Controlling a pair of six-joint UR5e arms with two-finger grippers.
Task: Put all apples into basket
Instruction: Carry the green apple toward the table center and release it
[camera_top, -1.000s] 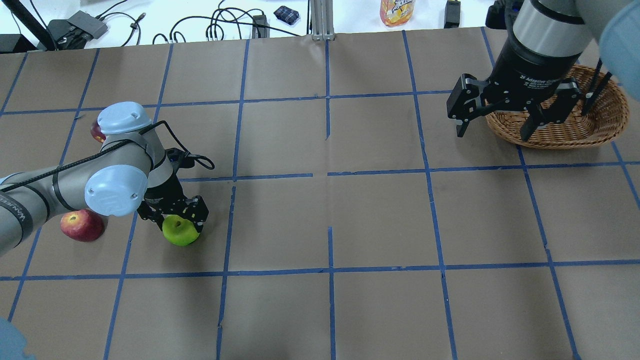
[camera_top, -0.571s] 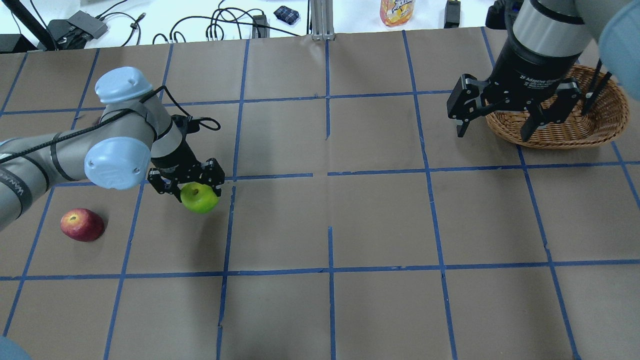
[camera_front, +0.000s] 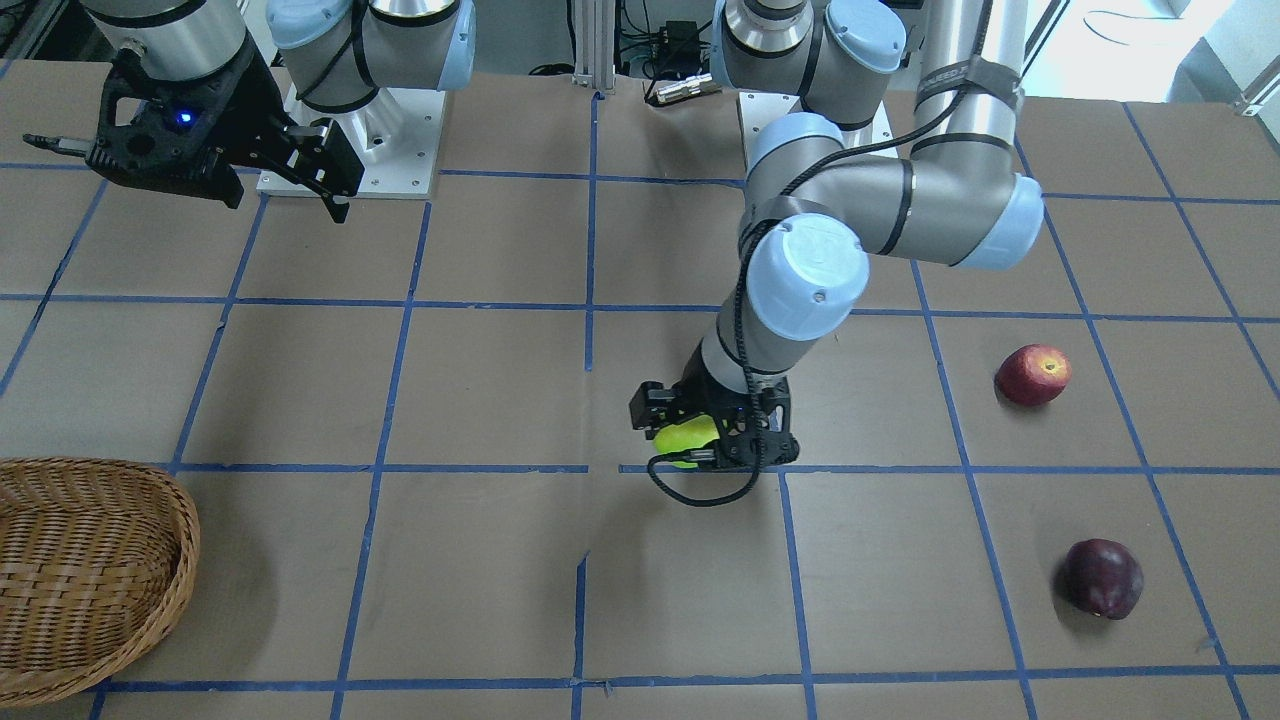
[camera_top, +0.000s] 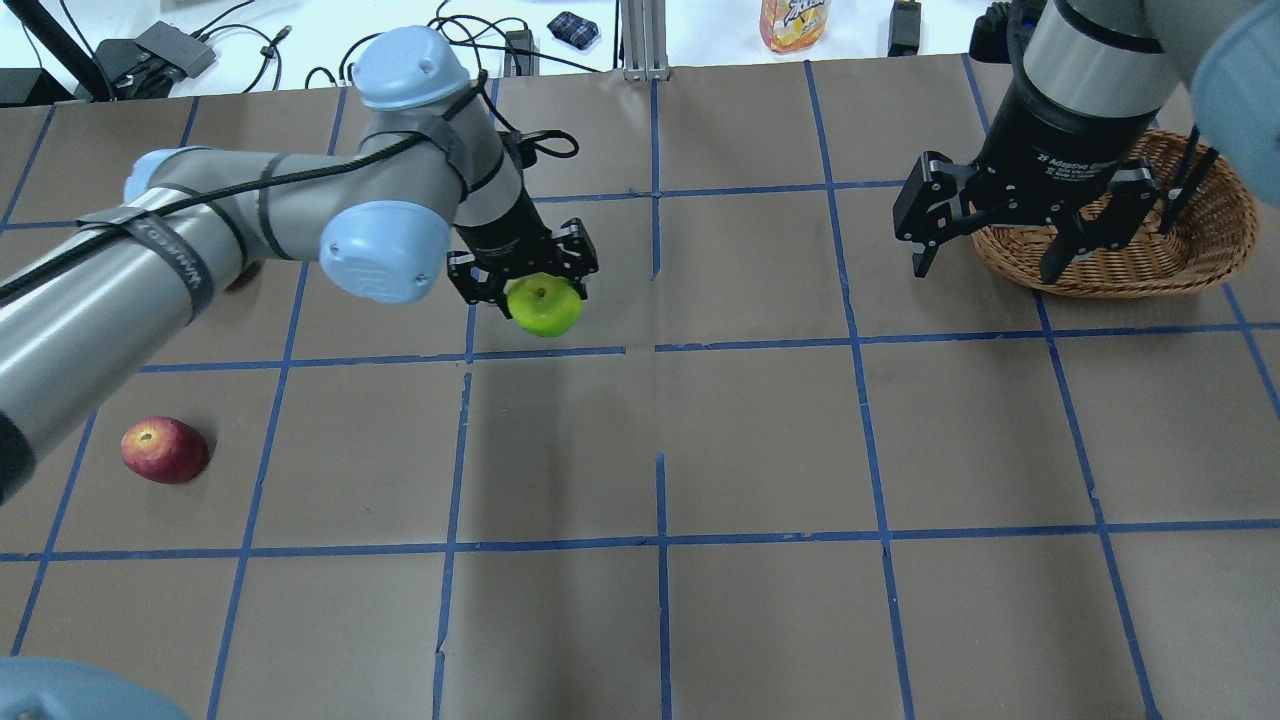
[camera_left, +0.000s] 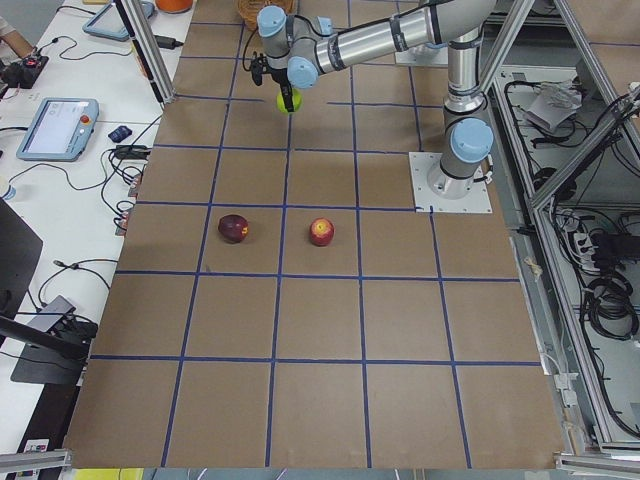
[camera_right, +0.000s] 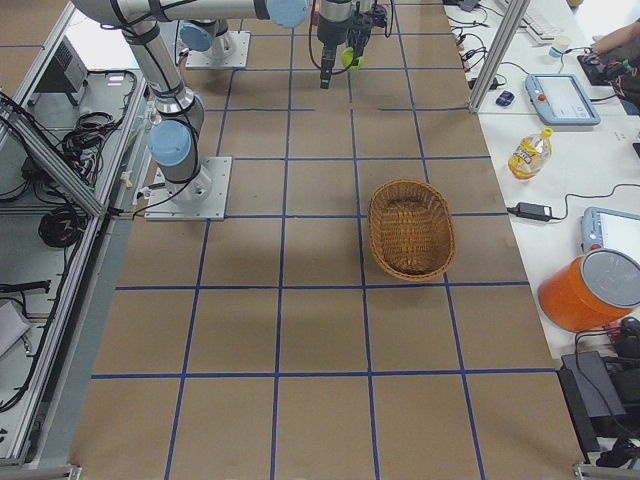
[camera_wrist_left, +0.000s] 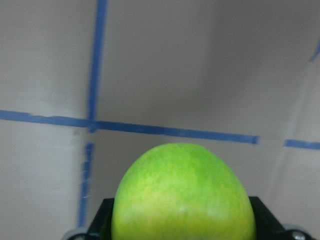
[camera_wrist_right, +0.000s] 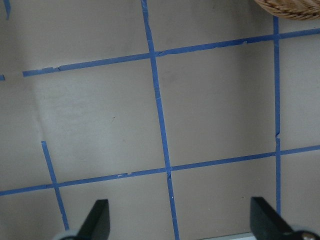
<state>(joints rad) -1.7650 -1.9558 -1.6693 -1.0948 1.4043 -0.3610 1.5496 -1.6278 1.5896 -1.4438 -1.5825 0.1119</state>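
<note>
Overhead exterior: left pincer (camera_top: 533, 292) clamped on yellow-green apple (camera_top: 545, 307), glossy, round, small dark stem dimple facing up, held above desk (camera_top: 760, 430); right pincer (camera_top: 985, 268) spread apart.

White print on the black body of the right end effector (camera_top: 985, 272) reads "2F Adaptive G…" — the remaining letters curve out of sight. Lettering on the left arm (camera_top: 230, 195) strap and the bottle (camera_top: 795, 22) label is too blurred to read.
</note>
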